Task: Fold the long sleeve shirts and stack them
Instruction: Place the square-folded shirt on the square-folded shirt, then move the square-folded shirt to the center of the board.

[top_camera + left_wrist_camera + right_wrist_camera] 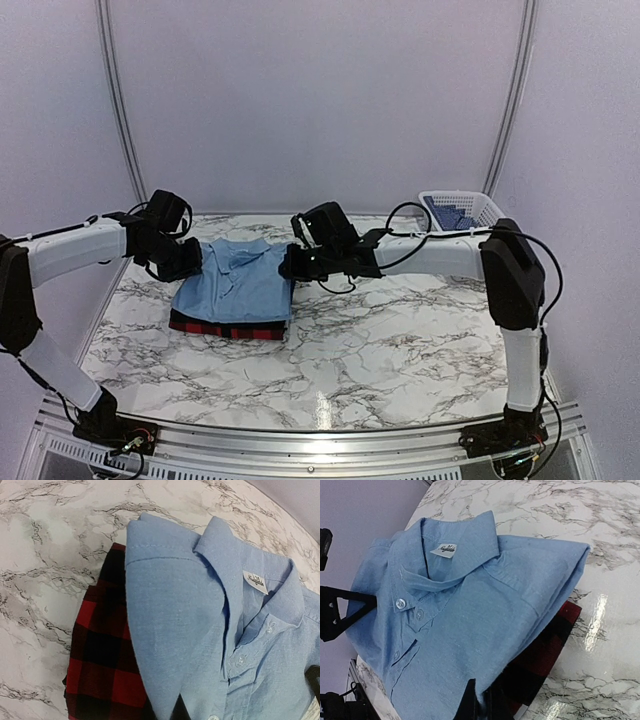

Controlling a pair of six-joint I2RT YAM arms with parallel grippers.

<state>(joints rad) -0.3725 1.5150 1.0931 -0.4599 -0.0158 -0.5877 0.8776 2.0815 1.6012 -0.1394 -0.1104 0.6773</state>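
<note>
From high behind the rig, my top external view looked forward and down over the whole tabletop (400, 360). My 2 wrist views sat close, facing the light blue shirt (238, 285) from opposite sides; all 3 shared it.

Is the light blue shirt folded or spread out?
Folded: the light blue shirt is a compact rectangle, collar up, held over the plaid shirt.
</note>
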